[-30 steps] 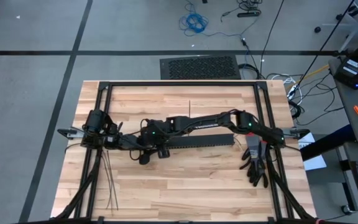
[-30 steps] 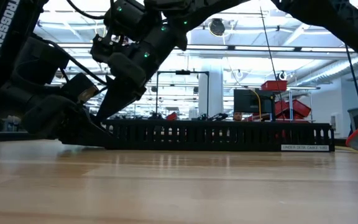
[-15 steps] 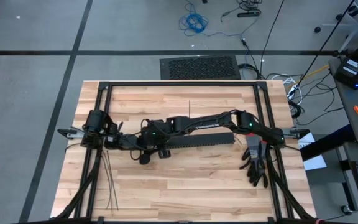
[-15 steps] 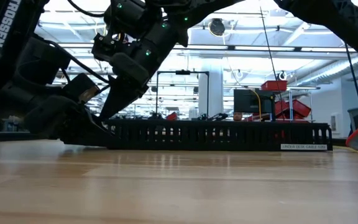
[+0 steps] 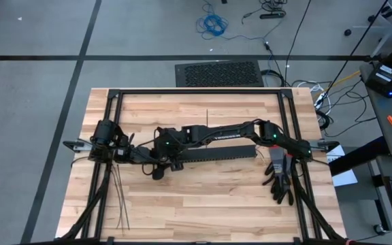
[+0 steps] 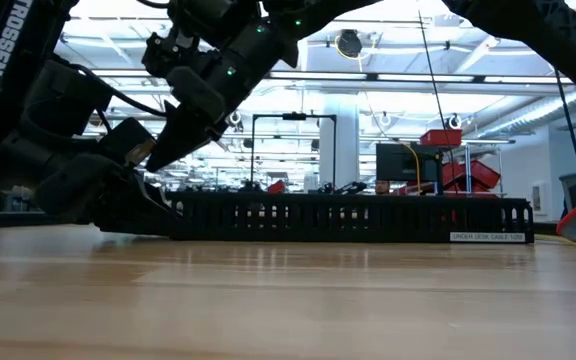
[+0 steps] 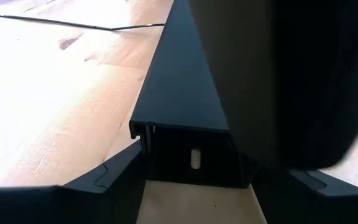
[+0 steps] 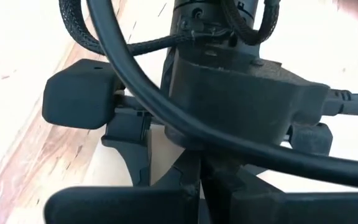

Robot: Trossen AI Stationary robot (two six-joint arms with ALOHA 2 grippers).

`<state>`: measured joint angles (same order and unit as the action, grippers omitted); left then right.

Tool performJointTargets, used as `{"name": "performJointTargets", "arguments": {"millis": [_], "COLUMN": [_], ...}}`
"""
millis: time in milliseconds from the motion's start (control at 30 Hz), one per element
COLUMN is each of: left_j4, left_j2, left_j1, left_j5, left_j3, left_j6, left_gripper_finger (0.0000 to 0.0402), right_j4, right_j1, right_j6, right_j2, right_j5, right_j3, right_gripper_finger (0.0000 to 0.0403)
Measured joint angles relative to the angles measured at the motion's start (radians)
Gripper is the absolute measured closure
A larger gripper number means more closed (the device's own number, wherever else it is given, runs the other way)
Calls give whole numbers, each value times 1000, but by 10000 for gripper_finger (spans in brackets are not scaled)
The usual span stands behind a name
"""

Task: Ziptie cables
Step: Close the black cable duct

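table [image 5: 203, 197]: pale grained wood, slight sheen | duct [image 7: 179, 87]: smooth matt black plastic

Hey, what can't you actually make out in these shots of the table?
- Cables: none seen in the duct; in the high view both arms crowd the duct.
- Left tool: its fingers sit on either side of the duct's end, but contact is unclear.
- Right tool: what lies past it is blocked by the left arm's wrist.
- Zipties: too thin to count in the high view.
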<state>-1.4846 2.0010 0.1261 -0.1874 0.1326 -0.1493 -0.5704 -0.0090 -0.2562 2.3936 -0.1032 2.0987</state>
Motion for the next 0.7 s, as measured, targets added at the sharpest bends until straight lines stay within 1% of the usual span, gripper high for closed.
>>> {"name": "performJointTargets", "arguments": {"millis": [433,700], "left_j4": [0,2], "left_j2": [0,0], "left_j1": [0,0], "left_j5": [0,0], "left_j3": [0,2], "left_j6": [-2,-2], "left_gripper_finger": [147,147], "right_j4": [-10,-109], "right_j1": [-5,-7], "right_j6": [-3,12], "right_j2": [22,24], "right_j5": [-7,3], "right_j3": [4,4], "right_gripper_finger": [403,403]}}
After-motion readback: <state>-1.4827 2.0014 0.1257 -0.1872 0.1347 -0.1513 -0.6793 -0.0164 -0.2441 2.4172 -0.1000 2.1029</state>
